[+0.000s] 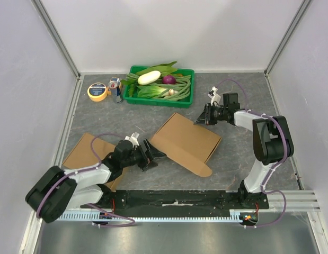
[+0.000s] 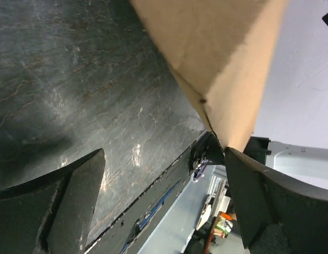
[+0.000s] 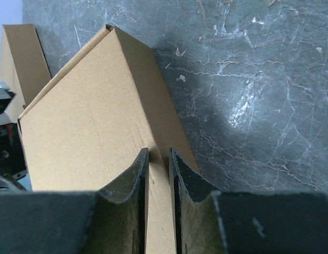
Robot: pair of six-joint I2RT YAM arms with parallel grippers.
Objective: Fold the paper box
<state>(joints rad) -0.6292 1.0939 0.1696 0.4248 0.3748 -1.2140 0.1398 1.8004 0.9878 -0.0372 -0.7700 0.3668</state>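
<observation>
Paper box lies as a flat brown piece between the two pincers in the overhead view. Its far edge is at the tips of the right pincer, and its near left corner is just ahead of the left pincer.

The wrist cameras show the grips. From the right wrist, the two fingers are almost closed, with a thin cardboard edge pinched between them. The box's panel runs away from the tips to a folded ridge. From the left wrist, the fingers stand wide apart and hold nothing. A pointed corner of the box comes down between them and ends at the tip of the finger on that view's right; I cannot tell whether it touches.

The overhead view alone shows the arms. The left one lies low, stretched forward and to the right. The right one rises from its base, bends at the elbow and reaches left toward the box.

A second cardboard sheet lies partly under the left arm, behind its pincer. Well beyond both pincers sit a green tray of vegetables, a roll of tape and a can.
</observation>
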